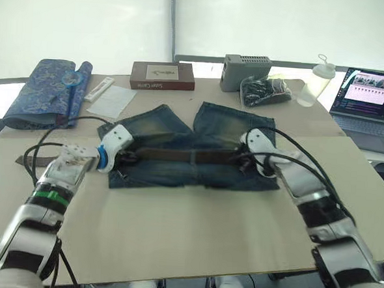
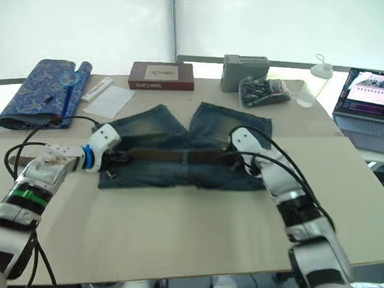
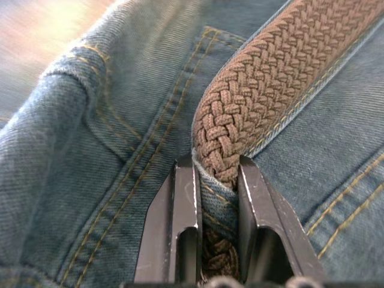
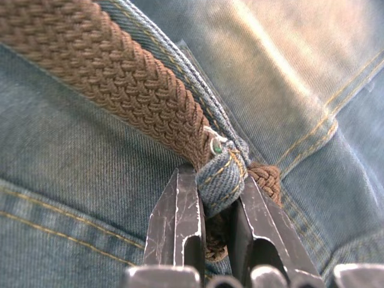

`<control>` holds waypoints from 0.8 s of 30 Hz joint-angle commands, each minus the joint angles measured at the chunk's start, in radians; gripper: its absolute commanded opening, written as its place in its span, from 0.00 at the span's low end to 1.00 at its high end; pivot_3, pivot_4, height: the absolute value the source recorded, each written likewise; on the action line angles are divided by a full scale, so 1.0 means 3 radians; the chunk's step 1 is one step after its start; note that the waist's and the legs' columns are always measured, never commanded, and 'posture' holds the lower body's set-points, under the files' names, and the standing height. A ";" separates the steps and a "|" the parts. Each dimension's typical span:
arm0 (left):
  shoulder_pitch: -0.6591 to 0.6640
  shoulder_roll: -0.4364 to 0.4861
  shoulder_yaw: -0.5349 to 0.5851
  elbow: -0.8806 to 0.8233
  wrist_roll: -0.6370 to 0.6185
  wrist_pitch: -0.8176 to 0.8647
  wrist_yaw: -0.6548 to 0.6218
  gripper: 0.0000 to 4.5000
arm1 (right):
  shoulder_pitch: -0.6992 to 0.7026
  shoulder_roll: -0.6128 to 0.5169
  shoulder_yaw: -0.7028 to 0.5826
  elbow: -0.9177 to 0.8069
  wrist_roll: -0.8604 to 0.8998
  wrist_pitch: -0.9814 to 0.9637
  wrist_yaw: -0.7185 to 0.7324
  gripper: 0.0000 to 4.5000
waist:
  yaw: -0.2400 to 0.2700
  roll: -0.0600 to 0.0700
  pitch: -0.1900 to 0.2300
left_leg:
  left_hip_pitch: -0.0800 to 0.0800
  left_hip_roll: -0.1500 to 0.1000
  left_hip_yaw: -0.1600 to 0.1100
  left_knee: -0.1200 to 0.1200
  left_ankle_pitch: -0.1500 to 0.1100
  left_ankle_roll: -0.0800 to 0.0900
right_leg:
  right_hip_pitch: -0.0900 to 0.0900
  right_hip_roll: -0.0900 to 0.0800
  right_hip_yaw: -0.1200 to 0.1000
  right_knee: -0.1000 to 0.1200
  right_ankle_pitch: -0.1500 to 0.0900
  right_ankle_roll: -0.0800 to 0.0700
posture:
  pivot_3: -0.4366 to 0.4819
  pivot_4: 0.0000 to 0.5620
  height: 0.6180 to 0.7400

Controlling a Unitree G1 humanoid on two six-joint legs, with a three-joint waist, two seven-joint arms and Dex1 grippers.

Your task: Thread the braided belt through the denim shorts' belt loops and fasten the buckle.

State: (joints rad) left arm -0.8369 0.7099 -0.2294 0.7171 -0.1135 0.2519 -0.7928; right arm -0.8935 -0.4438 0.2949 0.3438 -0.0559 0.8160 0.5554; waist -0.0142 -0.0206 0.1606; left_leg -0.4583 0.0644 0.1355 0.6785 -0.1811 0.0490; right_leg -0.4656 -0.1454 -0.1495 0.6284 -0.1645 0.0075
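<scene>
We have the denim shorts (image 1: 191,154) lying flat in the middle of the counter (image 1: 193,235), waistband toward us and legs pointing to the far side. The braided belt (image 1: 178,155) runs left to right along the waistband.

Our left claw (image 3: 217,198) sits at the left end of the waistband, its two black fingers (image 3: 183,228) closed on the belt together with a fold of denim there. Our right claw (image 4: 217,213) is at the right end of the waistband, pinching one of the belt loops (image 4: 221,171) with the belt passing under it.

Along the far edge of the counter we see a blue patterned cloth (image 1: 45,92) on the left, a brown box (image 1: 162,75), a grey box (image 1: 246,70), a clear bottle (image 1: 315,81) and an open laptop (image 1: 367,99) at the far right.
</scene>
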 commanded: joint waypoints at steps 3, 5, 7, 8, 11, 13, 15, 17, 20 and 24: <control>-0.0587 -0.0001 0.0246 0.0943 0.0246 -0.0894 0.0219 0.05 | -0.0558 0.0160 -0.0353 0.1042 -0.0057 -0.0928 -0.0520 0.03 | -0.0002 -0.0004 0.0005 | -0.0018 -0.0006 0.0017 -0.0003 0.0009 -0.0014 | -0.0016 -0.0001 0.0002 0.0003 0.0001 -0.0002 | 0.48 0.27 0.74; -0.0614 0.0006 0.0380 0.0900 0.0152 -0.1114 0.0090 0.05 | -0.0636 0.0157 -0.0443 0.1094 -0.0007 -0.1156 -0.0529 0.03 | -0.0002 -0.0003 0.0007 | -0.0028 -0.0009 0.0028 -0.0002 0.0015 -0.0024 | -0.0021 -0.0002 0.0001 0.0002 0.0000 0.0000 | 0.48 0.27 0.74; -0.0414 0.0048 0.0507 0.0576 0.0006 -0.1163 -0.0155 0.05 | -0.0531 0.0111 -0.0569 0.0852 0.0098 -0.1205 -0.0430 0.03 | -0.0003 -0.0003 0.0007 | -0.0040 -0.0011 0.0027 -0.0001 0.0015 -0.0024 | -0.0028 -0.0004 0.0000 0.0004 0.0001 0.0001 | 0.48 0.27 0.74; -0.0271 0.0073 0.0574 0.0359 -0.0067 -0.1106 -0.0250 0.05 | -0.0430 0.0078 -0.0616 0.0665 0.0142 -0.1175 -0.0357 0.03 | -0.0005 -0.0002 0.0007 | -0.0041 -0.0012 0.0028 0.0000 0.0014 -0.0022 | -0.0028 -0.0004 0.0000 0.0004 0.0001 0.0001 | 0.48 0.27 0.74; 0.0310 0.0150 0.0792 -0.0525 -0.0328 -0.0841 -0.0388 0.05 | 0.0092 -0.0008 -0.0832 -0.0151 0.0489 -0.1318 -0.0002 0.03 | -0.0007 -0.0002 0.0007 | -0.0041 -0.0013 0.0023 -0.0001 0.0011 -0.0019 | -0.0027 -0.0006 0.0001 0.0005 0.0000 0.0002 | 0.48 0.27 0.74; 0.0768 0.0209 0.0938 -0.1180 -0.0461 -0.0695 -0.0409 0.05 | 0.0544 -0.0144 -0.0917 -0.0796 0.0680 -0.1293 0.0242 0.03 | -0.0007 -0.0002 0.0007 | -0.0040 -0.0006 0.0010 0.0001 0.0007 -0.0019 | -0.0025 -0.0006 0.0003 0.0005 -0.0001 0.0005 | 0.48 0.27 0.74; 0.1170 0.0247 0.1086 -0.1729 -0.0618 -0.0507 -0.0417 0.05 | 0.0951 -0.0275 -0.0952 -0.1304 0.0774 -0.1229 0.0377 0.03 | -0.0002 -0.0002 0.0007 | -0.0041 -0.0007 0.0005 0.0000 0.0007 -0.0018 | -0.0026 -0.0006 0.0003 0.0005 -0.0001 0.0004 | 0.48 0.27 0.74; 0.1612 0.0273 0.1237 -0.2320 -0.0813 -0.0276 -0.0417 0.05 | 0.1353 -0.0403 -0.1006 -0.1778 0.0918 -0.1101 0.0494 0.03 | 0.0001 -0.0001 0.0008 | -0.0040 -0.0007 0.0004 0.0002 0.0004 -0.0016 | -0.0026 -0.0007 0.0005 -0.0001 -0.0004 0.0009 | 0.48 0.27 0.74; 0.2102 0.0312 0.1393 -0.2933 -0.0915 -0.0163 -0.0409 0.05 | 0.1731 -0.0511 -0.1091 -0.2220 0.1180 -0.0918 0.0646 0.03 | 0.0007 0.0001 0.0011 | -0.0023 0.0000 0.0000 0.0005 -0.0011 0.0003 | -0.0017 -0.0007 0.0007 -0.0001 -0.0004 0.0009 | 0.48 0.27 0.74; 0.2823 0.0357 0.1699 -0.3562 -0.1309 0.0309 -0.0483 0.27 | 0.2403 -0.0950 -0.1223 -0.2661 0.1445 -0.0807 0.1119 0.32 | 0.0022 0.0006 0.0014 | 0.0010 0.0009 -0.0007 0.0003 -0.0029 -0.0036 | 0.0015 -0.0007 0.0001 -0.0009 -0.0019 -0.0014 | 0.48 0.27 0.74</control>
State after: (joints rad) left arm -0.0615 0.7941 0.2148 -0.2503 -0.4363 0.2759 -0.9212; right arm -0.2420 -0.6653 -0.0259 -0.3648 0.3317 0.5645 0.8109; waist -0.0076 -0.0187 0.1649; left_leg -0.4543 0.0672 0.1332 0.6785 -0.1902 0.0380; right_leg -0.4604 -0.1476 -0.1492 0.6242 -0.1704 0.0028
